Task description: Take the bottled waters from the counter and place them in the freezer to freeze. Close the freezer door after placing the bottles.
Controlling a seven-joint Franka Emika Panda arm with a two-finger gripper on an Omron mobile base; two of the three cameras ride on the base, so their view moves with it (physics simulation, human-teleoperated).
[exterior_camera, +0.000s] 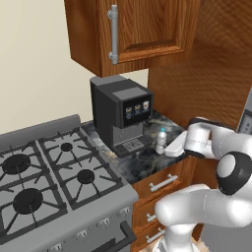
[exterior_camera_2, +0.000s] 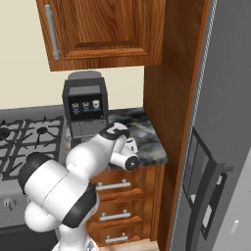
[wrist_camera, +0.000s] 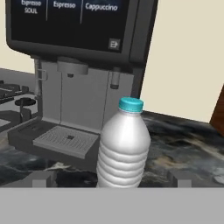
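A water bottle [wrist_camera: 124, 146] stands upright on the dark marbled counter [exterior_camera: 140, 165], just to the right of the coffee machine [exterior_camera: 121, 114], in front of its drip tray [wrist_camera: 64, 141]. The bottle has a teal cap [wrist_camera: 131, 104] and ribbed white sides. From the left base view the same bottle [exterior_camera: 161, 141] sits near the counter's front edge, close to the wooden side panel [exterior_camera: 206, 64].

The gripper [wrist_camera: 113, 178] is low and level with the bottle, pointing straight at it. Its two finger tips [wrist_camera: 40, 179] stand wide apart, one on each side of the bottle's base, and neither touches the plastic. The jaws are spread fully and hold nothing. From the base cameras the hand [exterior_camera: 179, 146] lies over the counter beside the bottle, with the white arm [exterior_camera_2: 83, 162] bent across the drawers [exterior_camera_2: 115, 201].

Only one bottle can be made out for certain; the arm covers part of the counter in the right base view, so I cannot tell what lies behind it there.

The gas stove [exterior_camera: 44, 182] lies left of the coffee machine, burners bare. A wooden wall cabinet [exterior_camera: 133, 29] hangs above. The tall grey freezer [exterior_camera_2: 220, 147] stands to the right of the counter, past the wooden panel, with a dark bar handle [exterior_camera_2: 208, 201] and a dispenser recess [exterior_camera_2: 192, 164] on its front.
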